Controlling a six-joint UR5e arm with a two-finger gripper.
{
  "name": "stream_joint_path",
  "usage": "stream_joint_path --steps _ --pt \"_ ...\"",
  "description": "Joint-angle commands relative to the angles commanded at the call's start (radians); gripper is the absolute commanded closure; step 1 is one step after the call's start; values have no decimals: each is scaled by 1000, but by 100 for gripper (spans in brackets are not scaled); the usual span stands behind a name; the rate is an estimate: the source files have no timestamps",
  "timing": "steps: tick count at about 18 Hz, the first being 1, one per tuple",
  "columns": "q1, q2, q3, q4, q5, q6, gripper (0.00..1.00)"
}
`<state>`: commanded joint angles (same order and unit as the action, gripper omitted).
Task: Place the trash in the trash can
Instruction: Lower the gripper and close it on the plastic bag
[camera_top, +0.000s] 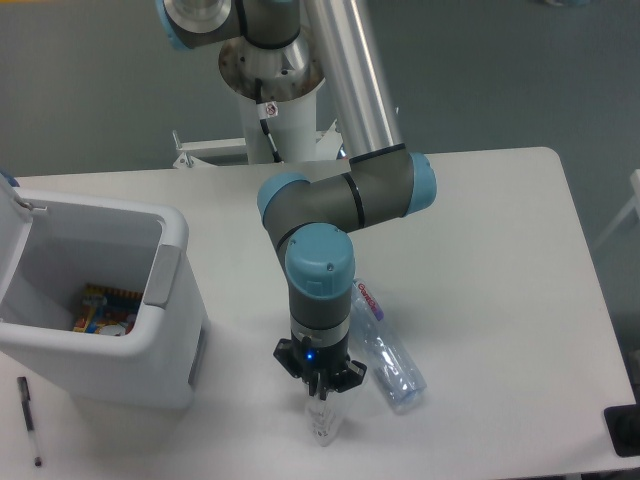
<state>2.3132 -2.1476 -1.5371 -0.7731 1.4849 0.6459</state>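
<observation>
The crumpled clear plastic wrapper (322, 426) lies near the table's front edge, its top pinched between the fingers of my gripper (321, 394), which points down at a slight tilt and is shut on it. Just to the right, touching distance from the gripper, the clear water bottle (386, 352) with its red-white label lies on its side, its upper end hidden behind my wrist. The white trash can (166, 262) stands at the left with its lid swung open, well apart from the gripper.
Colourful packaging (104, 310) sits in the bottom of the trash can. A thin black pen (29, 421) lies at the front left corner of the table. A black object (625, 430) shows at the right front edge.
</observation>
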Motion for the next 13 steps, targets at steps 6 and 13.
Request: stream_joint_path --steps 6,13 --pt "11 5 25 -2 -44 -23 94" --pt "67 38 104 -2 -274 -126 95"
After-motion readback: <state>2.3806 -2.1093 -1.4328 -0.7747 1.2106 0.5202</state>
